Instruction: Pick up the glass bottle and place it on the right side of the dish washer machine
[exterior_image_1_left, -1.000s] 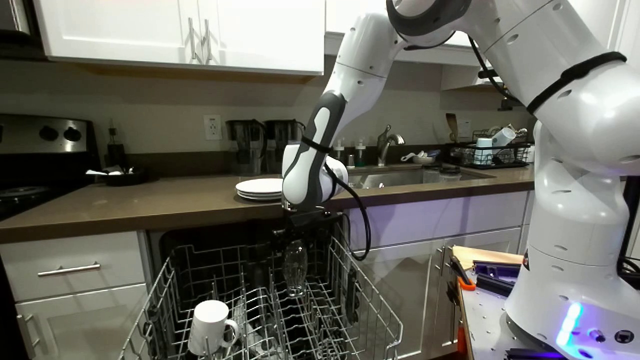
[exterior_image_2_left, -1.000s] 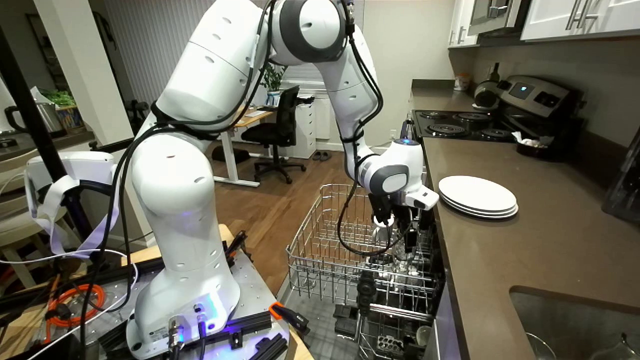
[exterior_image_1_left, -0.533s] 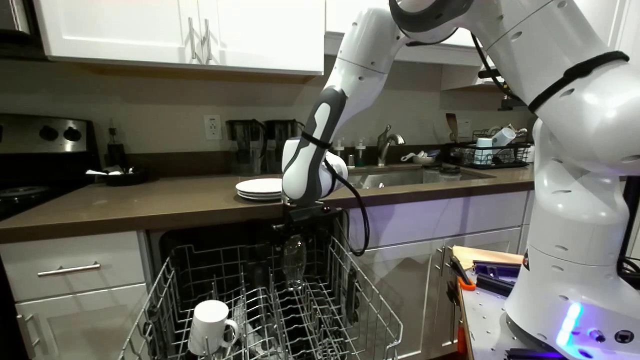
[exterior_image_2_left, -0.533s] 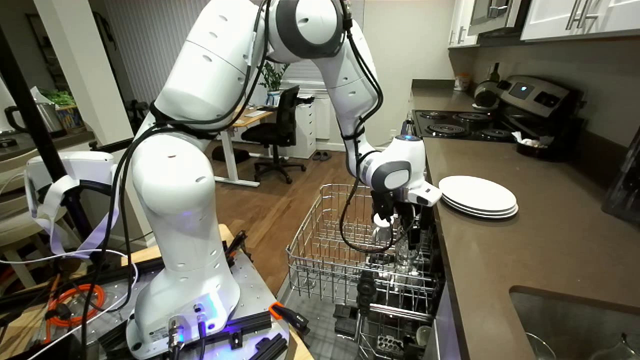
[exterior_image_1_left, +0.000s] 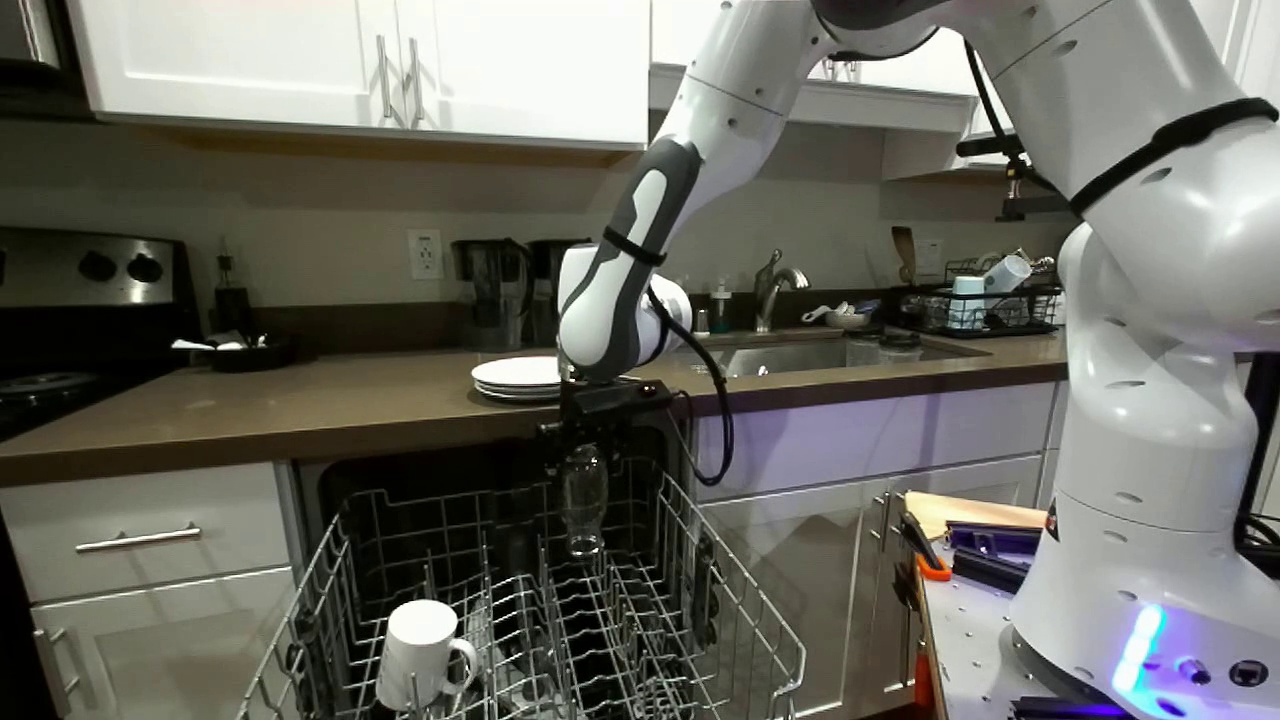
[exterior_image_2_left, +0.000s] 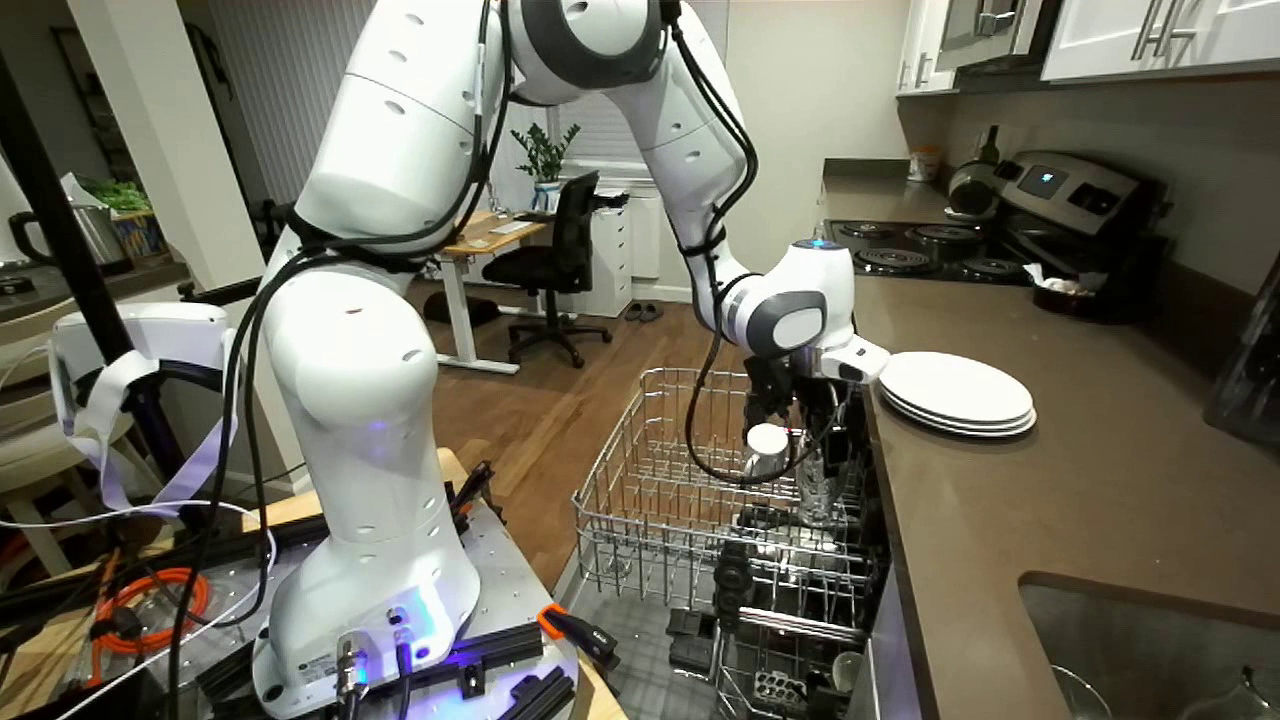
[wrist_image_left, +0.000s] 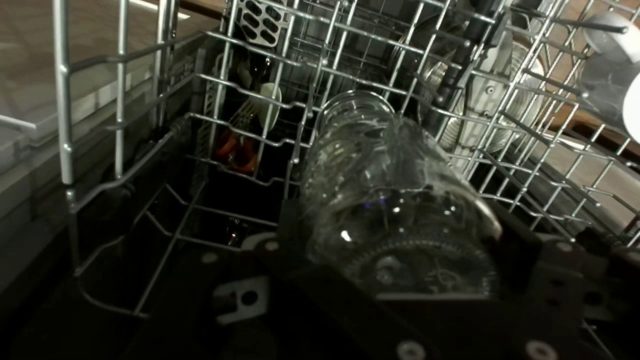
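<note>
The gripper (wrist_image_left: 404, 225) is clamped on the glass bottle (wrist_image_left: 395, 170). In the wrist view its black fingers (wrist_image_left: 522, 240) stand at either side of the glass, left and right, with the bottle's ridged base nearest the camera and its mouth pointing away. In both exterior views the bottle hangs directly beneath the gripper, mouth down and close to upright, above the rear part of the wire rack (exterior_image_1_left: 752, 586) extending from the dishwasher (exterior_image_1_left: 430, 465); whether its lower end touches the wires I cannot tell.

In an exterior view, from the left, come a white drawer front (exterior_image_1_left: 150, 507) with a bar handle, an upside-down white mug (exterior_image_1_left: 415, 655) in the rack, the see-through bottle, traced clearly against the dark interior, then a faucet (exterior_image_1_left: 766, 300) and a black wire basket (exterior_image_1_left: 940, 330) holding cups.

In an exterior view, again from the left, there are a coil of orange cable (exterior_image_2_left: 200, 600), a black office chair (exterior_image_2_left: 572, 235), the bottle, partly lost among dark gripper parts and wires, a stack of white plates (exterior_image_2_left: 960, 390) on the brown countertop (exterior_image_2_left: 1120, 480), and a piece of glassware (exterior_image_2_left: 1080, 690) in the sink (exterior_image_2_left: 1150, 610).

The wrist view adds, through the wires left of the bottle, orange-red pieces (wrist_image_left: 242, 160) and a pale utensil head (wrist_image_left: 270, 105), below a perforated panel (wrist_image_left: 260, 20).
</note>
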